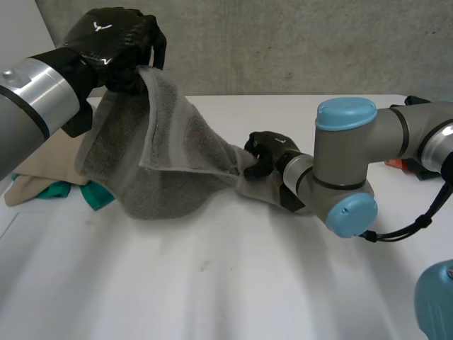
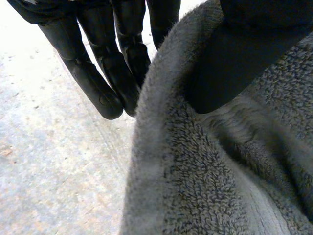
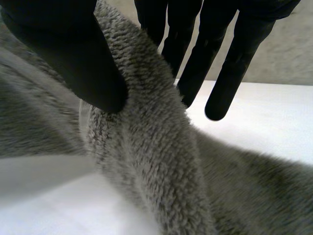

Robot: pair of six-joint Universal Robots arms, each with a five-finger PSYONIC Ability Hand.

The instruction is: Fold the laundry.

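Observation:
A grey towel (image 1: 159, 152) hangs stretched between my two hands. My left hand (image 1: 117, 46) holds one corner high at the back left, well above the table. In the left wrist view the thumb (image 2: 234, 54) presses the towel (image 2: 205, 166) against the fingers (image 2: 105, 83). My right hand (image 1: 272, 152) pinches a gathered fold low over the table at the middle. In the right wrist view its thumb (image 3: 63, 54) clamps a fold of towel (image 3: 146, 147) against the fingers (image 3: 195, 63). The towel's lower part rests on the table.
A beige cloth (image 1: 42, 173) and a teal cloth (image 1: 95, 195) lie in a heap at the left, partly behind the towel. A red object (image 1: 400, 164) sits at the right behind my right arm. The white table (image 1: 212, 283) spreads wide in front.

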